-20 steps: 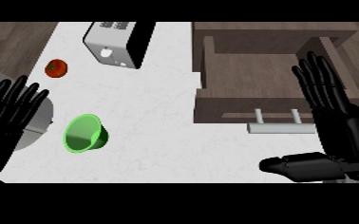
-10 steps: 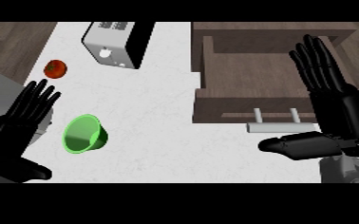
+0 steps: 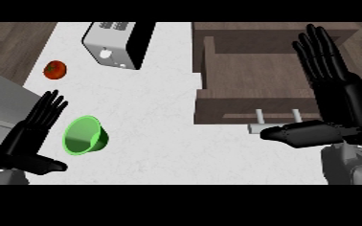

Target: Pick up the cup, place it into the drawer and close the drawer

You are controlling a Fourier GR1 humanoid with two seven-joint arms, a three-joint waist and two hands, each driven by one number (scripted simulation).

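Beside the green cup [image 3: 84, 136], left hand [image 3: 29, 135] open.

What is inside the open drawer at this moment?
The drawer shows only its bare wooden floor; the right hand covers its right part. The green cup lies on the counter.

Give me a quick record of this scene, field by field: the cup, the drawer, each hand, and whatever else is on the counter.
cup: green cup, lying on its side on the white counter
drawer: drawer open, nothing visible inside, handle facing the robot
left hand: left hand open, just left of the cup, not touching
right hand: right hand open, over the drawer's right side
other: toaster; red tomato
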